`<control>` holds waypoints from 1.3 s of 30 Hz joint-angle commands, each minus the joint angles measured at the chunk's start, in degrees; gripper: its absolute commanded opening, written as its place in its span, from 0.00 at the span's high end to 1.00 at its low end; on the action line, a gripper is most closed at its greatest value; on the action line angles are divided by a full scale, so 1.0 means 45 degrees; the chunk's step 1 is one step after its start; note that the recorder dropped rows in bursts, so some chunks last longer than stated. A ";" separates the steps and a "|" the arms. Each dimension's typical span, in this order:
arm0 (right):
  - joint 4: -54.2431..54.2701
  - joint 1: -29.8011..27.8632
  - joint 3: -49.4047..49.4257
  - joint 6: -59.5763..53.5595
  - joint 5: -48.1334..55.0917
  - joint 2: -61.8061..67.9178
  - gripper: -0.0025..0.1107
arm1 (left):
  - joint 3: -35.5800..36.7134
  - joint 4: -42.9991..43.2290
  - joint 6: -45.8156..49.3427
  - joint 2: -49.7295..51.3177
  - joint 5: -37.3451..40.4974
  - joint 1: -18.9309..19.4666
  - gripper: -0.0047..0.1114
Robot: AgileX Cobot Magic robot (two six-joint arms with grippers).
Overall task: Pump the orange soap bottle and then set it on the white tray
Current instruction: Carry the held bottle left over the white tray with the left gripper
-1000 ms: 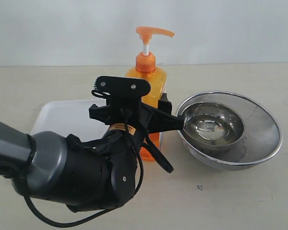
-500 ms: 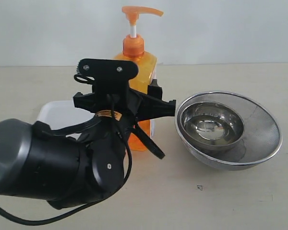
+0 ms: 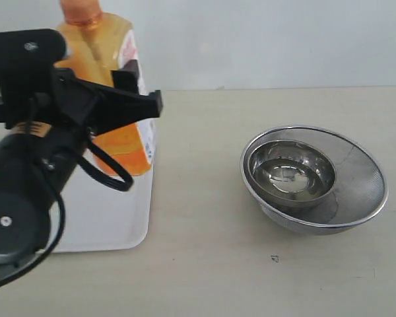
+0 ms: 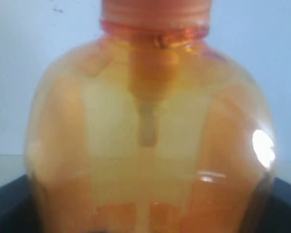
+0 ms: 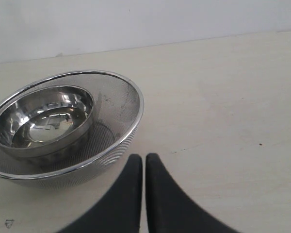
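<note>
The orange soap bottle [image 3: 122,146] is at the left of the exterior view, over the right part of the white tray [image 3: 109,221]. Its pump head is cut off by the top edge. My left gripper [image 3: 139,89] is shut on the bottle's body, one black finger on each side. The bottle's base is clear of the tray. The left wrist view is filled by the bottle [image 4: 145,145], up close and blurred. My right gripper [image 5: 144,161] is shut with nothing in it, low over the table beside the steel bowls. It does not show in the exterior view.
A small steel bowl [image 3: 292,173] sits inside a larger mesh steel bowl [image 3: 360,188] at the right of the table. The right wrist view shows the same pair, small bowl [image 5: 41,119] and mesh bowl [image 5: 128,121]. Bare table lies between tray and bowls.
My left gripper has carried the bottle up and to the left, from beside the bowls to over the white tray. The bowls have not moved.
</note>
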 commanded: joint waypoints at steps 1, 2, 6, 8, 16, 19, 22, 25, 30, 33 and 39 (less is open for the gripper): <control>-0.0107 -0.0064 -0.0010 -0.0039 0.0020 -0.0078 0.98 | 0.0669 0.0168 0.0251 -0.1289 -0.1128 0.0943 0.92; -0.0107 -0.0064 -0.0010 -0.0039 0.0020 -0.0078 0.98 | 0.0767 0.0225 0.0251 -0.1403 -0.1105 0.1128 0.92; -0.0107 -0.0064 -0.0010 -0.0039 0.0020 -0.0078 0.98 | 0.1017 0.0382 0.0251 -0.1501 -0.0794 0.1932 0.92; -0.0107 -0.0064 -0.0010 -0.0039 0.0020 -0.0078 0.98 | 0.1109 0.0474 -0.0021 -0.1501 -0.0700 0.2205 0.92; -0.0107 -0.0064 -0.0010 -0.0039 0.0020 -0.0078 0.98 | 0.1162 0.1606 -0.0843 -0.1008 -0.0209 0.2827 0.92; -0.0107 -0.0064 -0.0010 -0.0039 0.0020 -0.0078 0.98 | 0.1162 0.1775 -0.0843 -0.0324 -0.0748 0.2827 0.92; -0.0107 -0.0064 -0.0010 -0.0039 0.0020 -0.0078 0.98 | 0.1162 0.2229 -0.1075 0.0376 -0.0938 0.2827 0.92; -0.0107 -0.0064 -0.0010 -0.0039 0.0020 -0.0078 0.98 | 0.1162 0.2255 -0.2121 0.1042 -0.1282 0.2827 0.92; -0.0107 -0.0064 -0.0010 -0.0039 0.0020 -0.0078 0.98 | 0.1162 0.2315 -0.2491 0.1978 -0.1688 0.2827 0.92; -0.0107 -0.0064 -0.0010 -0.0039 0.0020 -0.0078 0.98 | 0.1162 0.2315 -0.2694 0.2424 -0.1688 0.2827 0.92; -0.0107 -0.0064 -0.0010 -0.0039 0.0020 -0.0078 0.98 | 0.1162 0.2315 -0.3767 0.3324 -0.1688 0.2827 0.92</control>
